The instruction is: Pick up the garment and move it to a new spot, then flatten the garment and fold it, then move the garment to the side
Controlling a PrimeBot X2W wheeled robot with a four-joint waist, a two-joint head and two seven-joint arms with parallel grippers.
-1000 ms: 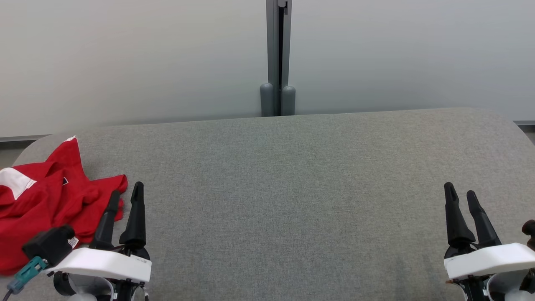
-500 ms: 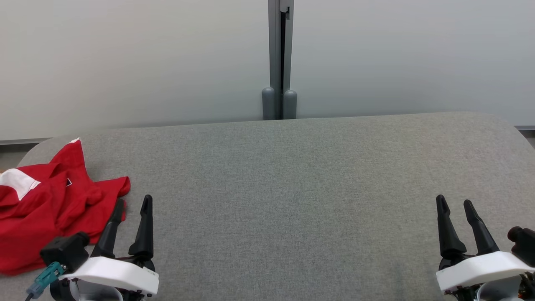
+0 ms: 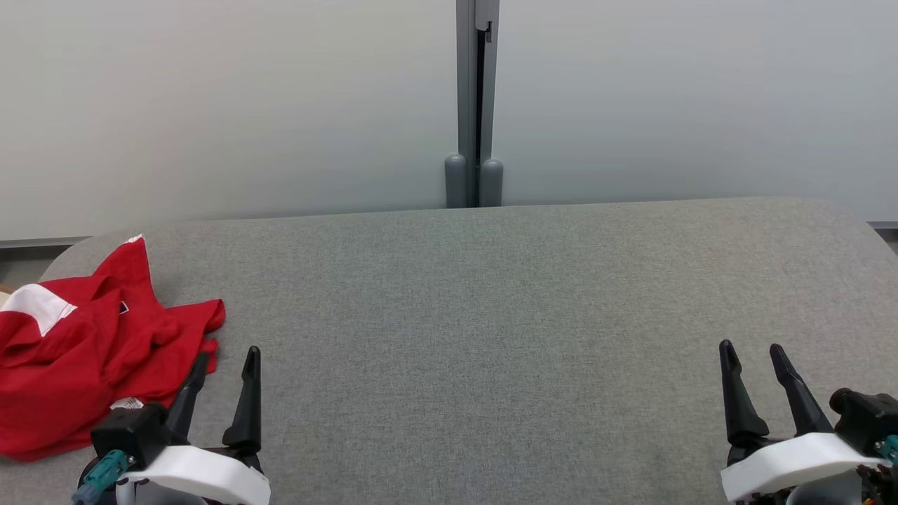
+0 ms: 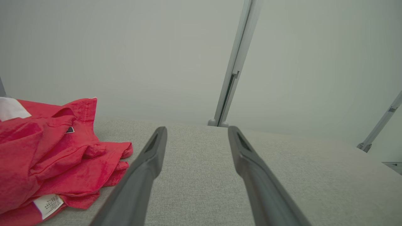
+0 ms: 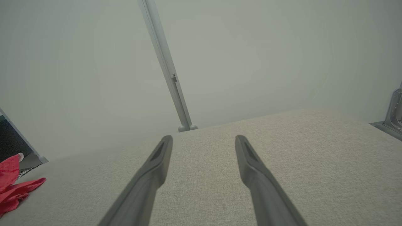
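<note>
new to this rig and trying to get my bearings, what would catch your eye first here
The crumpled red garment stands out, heaped at the left end of the grey padded table. Next come the left gripper, close beside the garment, and the right gripper at the table's far right, both open and empty. A grey post splits the pale wall behind.

The light is soft, bright and even all over. The head view is sharp. In the wrist views the close fingers (image 4: pixel 138 175) look blurry, and the straight post (image 4: pixel 235 64) leans (wide lens).
</note>
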